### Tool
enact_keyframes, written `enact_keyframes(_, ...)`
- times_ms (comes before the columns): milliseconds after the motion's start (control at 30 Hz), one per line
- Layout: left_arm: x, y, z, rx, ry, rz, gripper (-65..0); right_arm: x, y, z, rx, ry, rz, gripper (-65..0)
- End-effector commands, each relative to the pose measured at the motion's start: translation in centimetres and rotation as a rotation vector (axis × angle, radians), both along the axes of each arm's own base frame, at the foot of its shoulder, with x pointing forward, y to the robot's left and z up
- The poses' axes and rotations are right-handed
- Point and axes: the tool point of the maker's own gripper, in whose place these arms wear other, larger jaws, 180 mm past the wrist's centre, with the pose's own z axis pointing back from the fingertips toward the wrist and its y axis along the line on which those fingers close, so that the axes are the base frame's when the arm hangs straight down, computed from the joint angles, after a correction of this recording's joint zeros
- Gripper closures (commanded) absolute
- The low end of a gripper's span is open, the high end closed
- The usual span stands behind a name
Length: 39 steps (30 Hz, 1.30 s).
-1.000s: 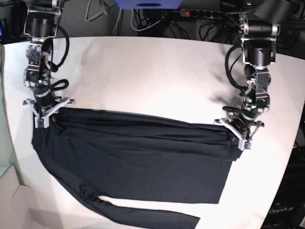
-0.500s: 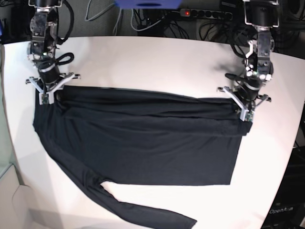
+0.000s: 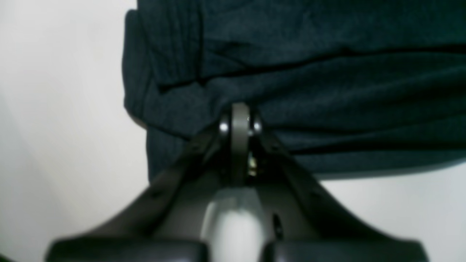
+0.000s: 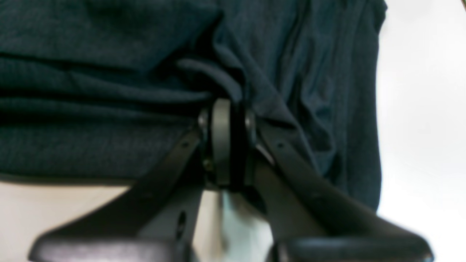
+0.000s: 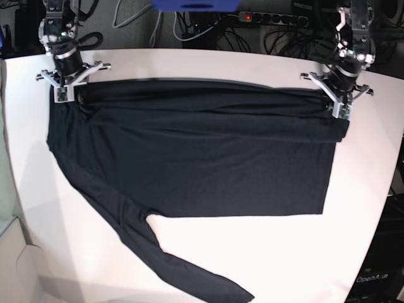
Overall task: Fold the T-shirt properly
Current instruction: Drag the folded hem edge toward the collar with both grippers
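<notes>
The black T-shirt [image 5: 202, 158] lies spread across the white table [image 5: 208, 252], its far edge bunched into folds near the table's back. One long sleeve [image 5: 170, 265] trails toward the front. My left gripper [image 5: 343, 112] is at the shirt's far right corner, shut on the cloth [image 3: 327, 120]; its jaws pinch a fold. My right gripper [image 5: 65, 95] is at the far left corner, shut on bunched fabric [image 4: 109, 138]. The shirt's top edge is stretched between the two grippers.
Cables and a power strip [image 5: 271, 19] lie behind the table's back edge. The table's curved right edge [image 5: 388, 208] drops off to dark floor. Bare white tabletop shows along the front and at the far right.
Both grippers have pulled the shirt's top edge away from the front, toward the table's back. The body and sleeve slid along with them.
</notes>
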Motion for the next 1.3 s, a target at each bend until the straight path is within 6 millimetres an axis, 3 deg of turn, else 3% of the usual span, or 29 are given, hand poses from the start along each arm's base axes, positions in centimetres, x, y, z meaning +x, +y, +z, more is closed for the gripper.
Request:
enact_keyframes(0, -2.5, 1.4, -1.5, 0.057, 0.125, 0.003, 0.0, -4.0, -0.1, -3.3, -0.022, 0.208, 0.005, -0.7)
enact_keyframes(367, -3.2, 1.6, -1.7, 0.062, 0.139, 0.001, 0.0, -6.1, -2.5, -2.9, -0.026, 0.195, -0.099, -0.7)
enact_keyframes(600, -3.8, 1.5, -1.9, 0.061, 0.15, 0.001, 0.0, -7.0, -0.7, -3.5, 0.025, 0.212, -0.084, -0.6)
enact_keyframes(833, -4.5, 0.3, -0.7, 0.055, 0.129, -0.026, 0.0, -7.5, 0.4, -3.4, 0.051, 0.183, -0.087, -0.6)
enact_keyframes(1267, -2.7, -0.5, 1.4, 0.054, 0.057, -0.047, 0.0, -7.1, 1.3, -2.5, 0.086, 0.115, -0.032, -0.7)
